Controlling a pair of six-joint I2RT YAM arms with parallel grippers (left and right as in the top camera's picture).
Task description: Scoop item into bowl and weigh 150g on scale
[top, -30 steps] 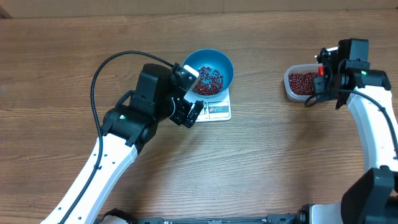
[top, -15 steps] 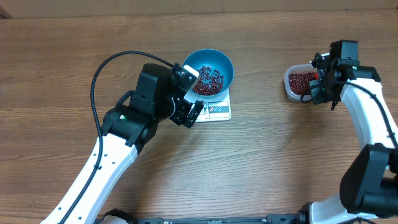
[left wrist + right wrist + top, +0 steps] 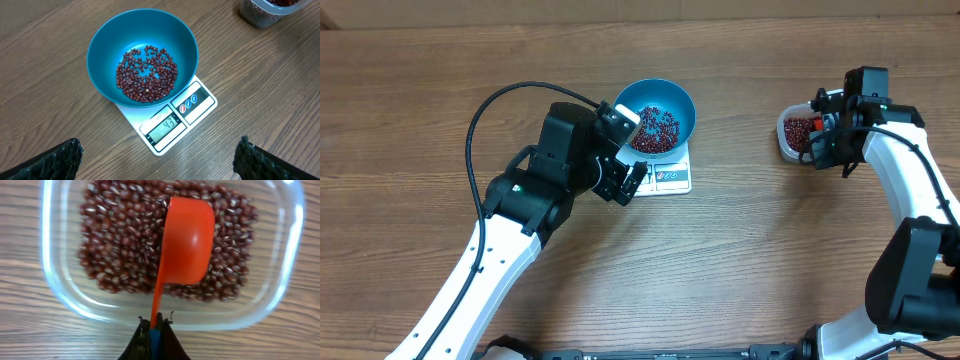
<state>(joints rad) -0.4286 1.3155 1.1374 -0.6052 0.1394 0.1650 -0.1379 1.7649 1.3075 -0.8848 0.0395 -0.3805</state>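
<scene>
While the left pincer hangs above the counter with its two fingers spread wide, we see the scale just ahead of it, its display window and buttons on the edge nearest the pincer. The blue bowl sits on the scale's far part, beyond that display, with a loose layer of dark red beans across its bottom. Farther ahead and to the right, well apart from the bowl, stands the clear tub. The right pincer is clamped on the thin handle of an orange scoop, just outside the tub's near wall. The handle crosses over that rim, and the scoop's cup lies over the heap of beans inside the tub, toward its right half. Whether the cup carries any beans we cannot tell. From overhead, a black cable loops behind the left arm, away from the bowl.
</scene>
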